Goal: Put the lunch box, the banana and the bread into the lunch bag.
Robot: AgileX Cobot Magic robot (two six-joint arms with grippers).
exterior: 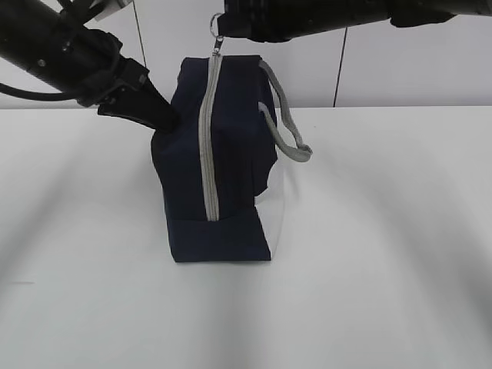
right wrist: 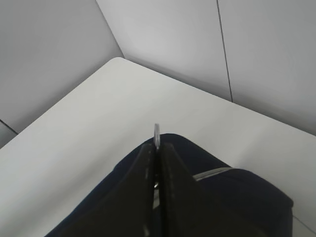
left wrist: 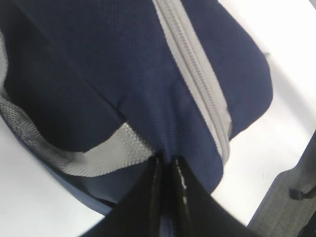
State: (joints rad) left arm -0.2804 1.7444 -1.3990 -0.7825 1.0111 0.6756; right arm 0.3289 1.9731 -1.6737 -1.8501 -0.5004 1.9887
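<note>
The navy-blue lunch bag point(exterior: 223, 161) stands on its end on the white table, its grey zipper point(exterior: 207, 138) shut and running down the near face. My left gripper point(exterior: 161, 117) is shut on the bag's fabric at the upper left side; in the left wrist view it point(left wrist: 167, 165) pinches a navy fold beside the grey strap point(left wrist: 98, 155). My right gripper point(exterior: 223, 29) is shut on the metal ring pull point(exterior: 214, 24) at the bag's top; the ring point(right wrist: 156, 133) sticks out between its fingers. The lunch box, banana and bread are out of view.
A grey strap handle point(exterior: 288, 123) hangs off the bag's right side. The white table point(exterior: 384, 254) spreads around the bag. A pale panelled wall point(exterior: 400, 69) stands behind.
</note>
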